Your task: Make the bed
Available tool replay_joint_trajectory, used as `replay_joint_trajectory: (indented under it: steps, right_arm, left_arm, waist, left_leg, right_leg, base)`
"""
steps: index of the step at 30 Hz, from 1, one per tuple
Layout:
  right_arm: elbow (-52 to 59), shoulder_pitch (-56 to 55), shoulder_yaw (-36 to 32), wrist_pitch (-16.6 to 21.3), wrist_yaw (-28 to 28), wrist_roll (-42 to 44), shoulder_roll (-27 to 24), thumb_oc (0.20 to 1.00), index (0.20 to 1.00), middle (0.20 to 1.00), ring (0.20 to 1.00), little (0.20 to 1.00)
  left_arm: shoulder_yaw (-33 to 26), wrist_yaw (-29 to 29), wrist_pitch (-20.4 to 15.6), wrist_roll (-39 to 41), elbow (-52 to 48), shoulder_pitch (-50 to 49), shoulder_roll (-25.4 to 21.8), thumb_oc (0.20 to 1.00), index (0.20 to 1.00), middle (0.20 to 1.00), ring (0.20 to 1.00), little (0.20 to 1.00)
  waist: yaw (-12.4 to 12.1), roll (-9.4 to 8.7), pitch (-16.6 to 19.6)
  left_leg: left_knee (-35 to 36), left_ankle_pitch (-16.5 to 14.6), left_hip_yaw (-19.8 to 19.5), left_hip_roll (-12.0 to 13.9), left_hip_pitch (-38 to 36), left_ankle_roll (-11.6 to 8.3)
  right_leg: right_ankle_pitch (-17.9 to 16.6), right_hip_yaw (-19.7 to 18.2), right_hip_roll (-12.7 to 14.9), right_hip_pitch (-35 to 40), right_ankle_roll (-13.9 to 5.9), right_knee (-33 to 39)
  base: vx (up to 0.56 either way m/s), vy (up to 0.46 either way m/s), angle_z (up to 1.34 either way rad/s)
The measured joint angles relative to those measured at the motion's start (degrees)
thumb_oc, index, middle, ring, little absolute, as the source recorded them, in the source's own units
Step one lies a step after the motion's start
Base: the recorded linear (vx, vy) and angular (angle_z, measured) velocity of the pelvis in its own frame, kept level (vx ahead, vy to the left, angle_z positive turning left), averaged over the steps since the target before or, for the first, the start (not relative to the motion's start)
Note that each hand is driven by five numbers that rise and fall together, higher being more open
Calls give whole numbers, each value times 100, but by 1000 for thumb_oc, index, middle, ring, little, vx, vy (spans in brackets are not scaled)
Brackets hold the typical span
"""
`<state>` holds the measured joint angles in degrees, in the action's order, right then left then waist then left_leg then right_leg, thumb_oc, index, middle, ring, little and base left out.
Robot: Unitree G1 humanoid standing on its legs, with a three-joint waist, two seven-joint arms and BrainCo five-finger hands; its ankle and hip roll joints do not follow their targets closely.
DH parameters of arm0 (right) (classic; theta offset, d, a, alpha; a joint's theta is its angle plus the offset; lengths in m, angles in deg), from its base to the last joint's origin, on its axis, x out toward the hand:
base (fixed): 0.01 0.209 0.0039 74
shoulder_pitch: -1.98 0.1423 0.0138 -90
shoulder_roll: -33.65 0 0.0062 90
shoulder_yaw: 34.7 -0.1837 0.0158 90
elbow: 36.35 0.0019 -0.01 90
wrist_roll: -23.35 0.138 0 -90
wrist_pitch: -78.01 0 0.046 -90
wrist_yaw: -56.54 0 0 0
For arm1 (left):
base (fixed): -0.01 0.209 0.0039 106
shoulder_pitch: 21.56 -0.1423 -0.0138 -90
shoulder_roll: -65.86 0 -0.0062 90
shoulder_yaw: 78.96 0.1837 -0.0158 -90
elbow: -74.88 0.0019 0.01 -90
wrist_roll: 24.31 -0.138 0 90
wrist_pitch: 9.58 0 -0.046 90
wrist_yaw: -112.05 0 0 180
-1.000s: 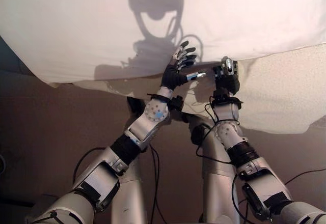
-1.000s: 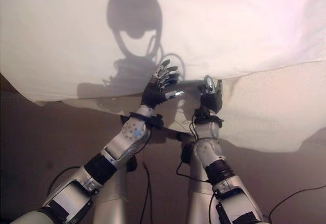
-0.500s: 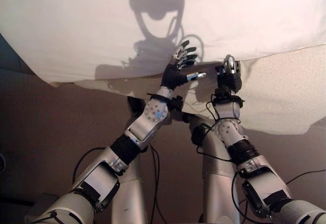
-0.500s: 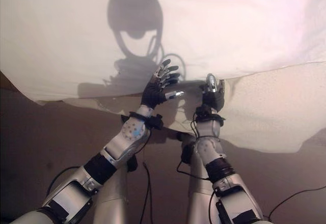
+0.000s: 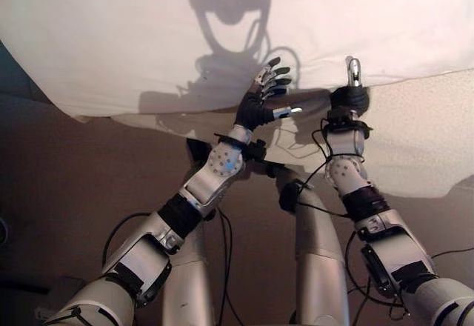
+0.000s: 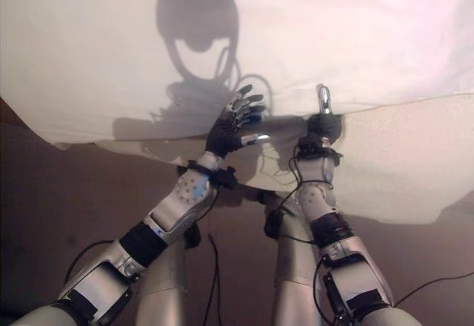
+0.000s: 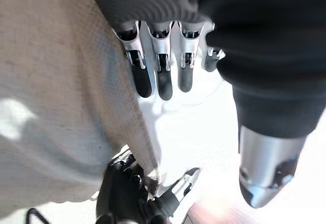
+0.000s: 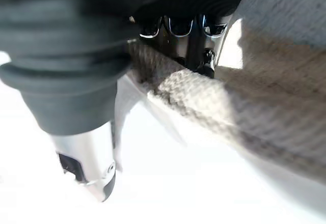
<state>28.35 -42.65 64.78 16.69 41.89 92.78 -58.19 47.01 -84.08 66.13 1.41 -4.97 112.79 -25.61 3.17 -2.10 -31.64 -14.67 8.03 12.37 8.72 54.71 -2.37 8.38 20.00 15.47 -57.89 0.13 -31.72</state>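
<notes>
The right robot hand was open at the edge of the blanket, the textured cream cover; the right wrist view showed its fingers partly behind a bunched fold, thumb extended over the white sheet. The left robot hand was spread wide and held nothing, fingers straight, hovering just beside the blanket edge, on the side away from the right robot hand.

The blanket hung off the near side of the bed, its edge lying along the sheet's near border.

Risks, as judged from this state:
- The grip might have taken only a thin fold. A hard pull could have let the fabric slip out of the fingers.
- If only one robot hand took hold, a pull would likely have drawn the blanket up skewed, one corner leading.
- The left robot hand, if closed at its present position, could have caught the sheet together with the blanket, or missed both.
- Dragging the blanket could have rucked the sheet beneath it.
</notes>
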Motion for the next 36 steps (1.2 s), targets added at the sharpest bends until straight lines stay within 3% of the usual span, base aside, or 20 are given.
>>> replay_joint_trajectory:
  steps: [19, 25, 36]
  right_arm:
    - [-35, 440, -59, 48, 31, -2, -700, 1000, 1000, 1000, 1000, 1000]
    - [16, 778, -331, 489, -155, -13, -699, 1000, 1000, 1000, 1000, 1000]
    - [-20, 1059, -497, 608, -609, -131, -691, 1000, 1000, 1000, 1000, 1000]
  left_arm:
    - [-3, 80, -76, 103, -237, -78, -300, 1000, 1000, 1000, 1000, 1000]
    - [-4, 73, -136, 103, -311, -63, -373, 1000, 1000, 1000, 1000, 1000]
    - [1, 74, -138, 106, -374, -57, -403, 1000, 1000, 1000, 1000, 1000]
  waist:
    - [101, -89, -10]
    - [184, -171, -4]
    - [183, -188, -4]
  left_leg:
    - [11, 2, 12, 31, 9, 10]
    - [10, 2, 18, 52, 8, 11]
    - [-10, 5, 21, 55, 0, 14]
  right_leg:
    - [-146, -49, -85, 15, 5, 180]
    - [-182, -65, -119, 21, 14, 237]
    - [-224, -85, -124, 25, 59, 242]
  base:
    - [-1, -3, -1]
    - [1, -2, -2]
    - [0, 0, 0]
